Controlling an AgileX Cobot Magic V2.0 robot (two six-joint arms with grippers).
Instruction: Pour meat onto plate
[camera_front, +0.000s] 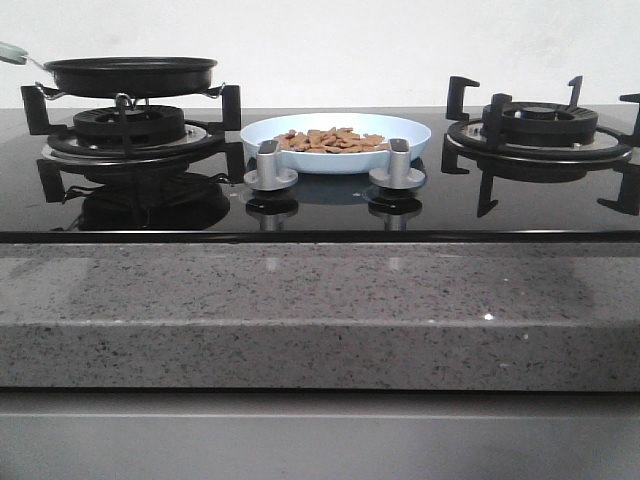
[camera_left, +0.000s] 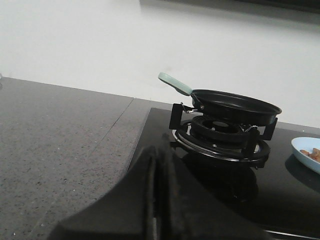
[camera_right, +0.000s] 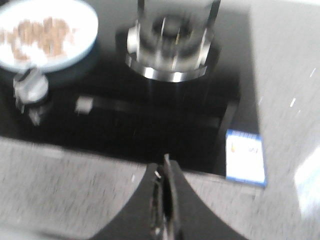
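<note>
The left pincer (camera_left: 159, 200) occupies the lower edge of the view, its two dark fingers (camera_left: 145, 192) pressed together with no gap and nothing between them. It hangs above the grey speckled bench (camera_left: 60, 145), near the edge of the black glass hob (camera_left: 295, 200). A black frying pan (camera_left: 235, 106) rests level on the black burner grate (camera_left: 222, 137); its pale green handle (camera_left: 175, 83) points up and away toward the white wall (camera_left: 100, 45). At the far edge of the view, part of the pale blue plate (camera_left: 304, 152) is visible on the hob, carrying a few orange-brown pieces of meat (camera_left: 313, 154).
</note>
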